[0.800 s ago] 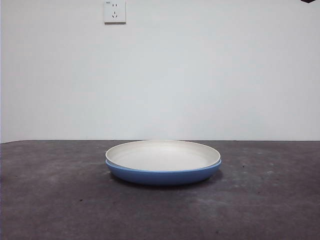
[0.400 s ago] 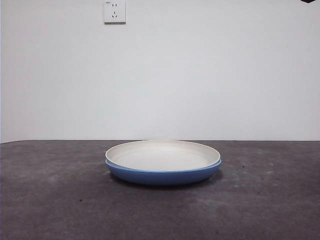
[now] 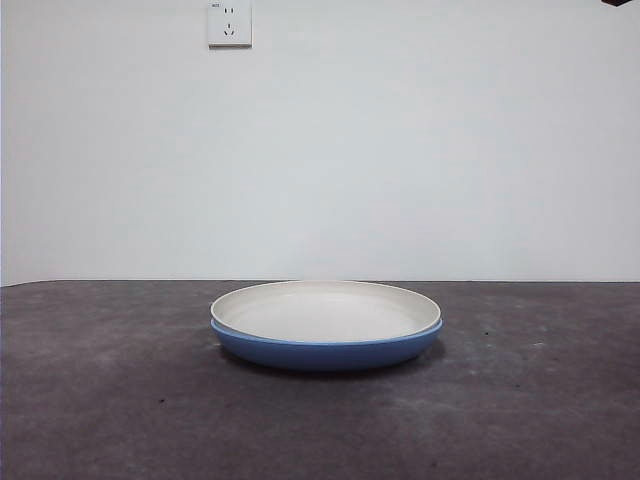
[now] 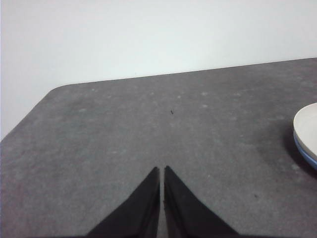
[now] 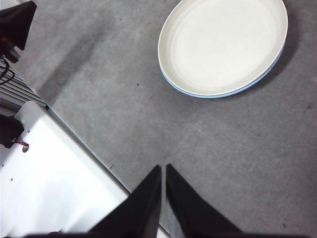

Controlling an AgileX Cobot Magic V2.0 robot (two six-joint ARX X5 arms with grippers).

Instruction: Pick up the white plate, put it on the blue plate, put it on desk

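Note:
The white plate [image 3: 325, 308] rests nested on the blue plate [image 3: 325, 350] in the middle of the desk [image 3: 110, 400]. In the right wrist view the white plate [image 5: 223, 44] lies well ahead of my right gripper [image 5: 163, 171], with only a thin crescent of the blue plate [image 5: 218, 94] showing beneath it. My right gripper is shut, empty and high above the desk's near edge. My left gripper [image 4: 162, 173] is shut and empty over bare desk; the white plate's rim [image 4: 304, 126] and the blue plate [image 4: 303, 153] peek in at that picture's edge.
A wall socket [image 3: 229, 22] sits high on the white wall behind. A black arm tip [image 3: 616, 3] shows at the front view's top corner. The white robot base [image 5: 44, 188] with cables borders the desk's near edge.

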